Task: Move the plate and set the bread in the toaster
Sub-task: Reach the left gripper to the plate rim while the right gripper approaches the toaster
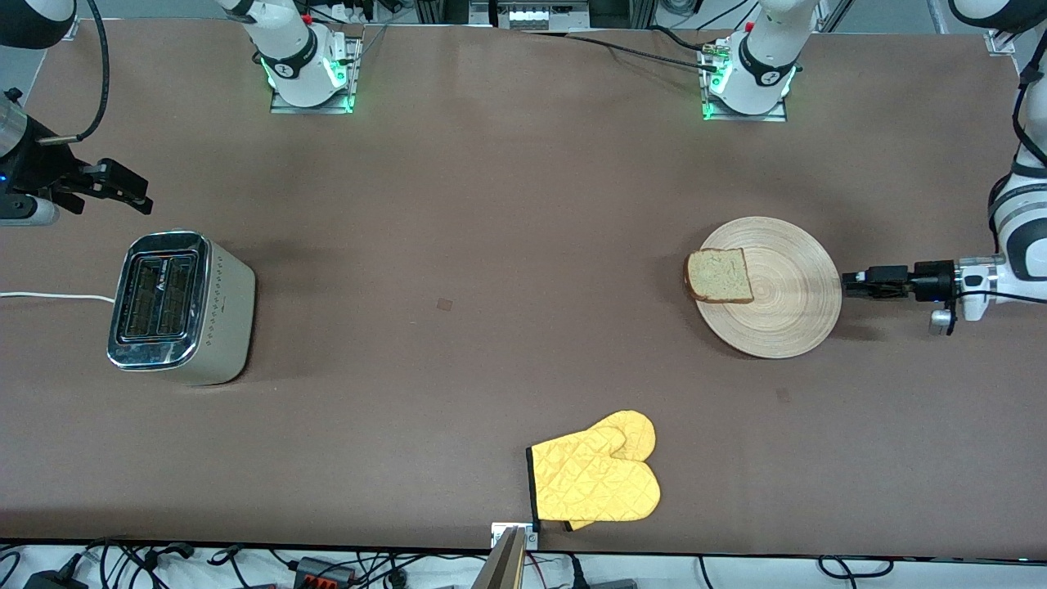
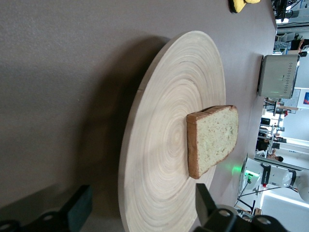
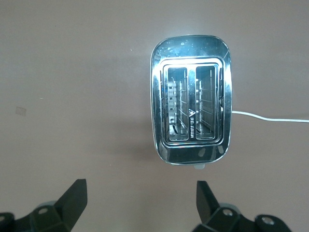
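The left gripper (image 1: 847,283) sits low at the plate's (image 1: 785,311) rim, jaws wide astride its edge. The bread (image 1: 720,276) lies on the plate. The right gripper (image 1: 123,190), jaws wide, hovers over the toaster (image 1: 176,304).

My two arms were glossy white with black joint bands, each rising from a grey metal base plate lit by green lamps, a small red part showing beside each base. My left end effector (image 1: 851,283) was black and boxy, with a white housing and a small grey cylinder just back of it. My right end effector (image 1: 141,201) was matte black too, its fingers (image 3: 72,199) wedge-shaped with round screw holes at their roots, and a black cable looped above it.
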Robot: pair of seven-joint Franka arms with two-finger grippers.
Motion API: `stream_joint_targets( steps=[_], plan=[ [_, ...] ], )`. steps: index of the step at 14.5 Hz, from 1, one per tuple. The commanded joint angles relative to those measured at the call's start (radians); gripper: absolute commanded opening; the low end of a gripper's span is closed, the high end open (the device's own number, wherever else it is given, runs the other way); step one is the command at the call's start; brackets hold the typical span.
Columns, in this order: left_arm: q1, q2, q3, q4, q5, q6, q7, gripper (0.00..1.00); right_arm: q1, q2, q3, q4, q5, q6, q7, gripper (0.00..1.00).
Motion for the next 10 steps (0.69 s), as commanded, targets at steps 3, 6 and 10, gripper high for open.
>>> stream_joint_targets(
  steps=[3,6,10],
  plan=[
    [-0.004,0.032,-0.002,0.015,-0.021,0.008,0.089,0.53,0.005,-0.011,0.000,-0.008,0.000,0.010,-0.001,1.00],
    [-0.004,0.035,-0.002,0.015,-0.013,-0.004,0.094,0.27,0.005,-0.005,0.002,-0.008,0.000,0.018,-0.003,1.00],
    [-0.004,0.053,-0.002,0.015,-0.018,-0.009,0.153,0.23,0.011,-0.001,0.000,-0.008,0.000,0.016,-0.003,1.00]
  ],
)
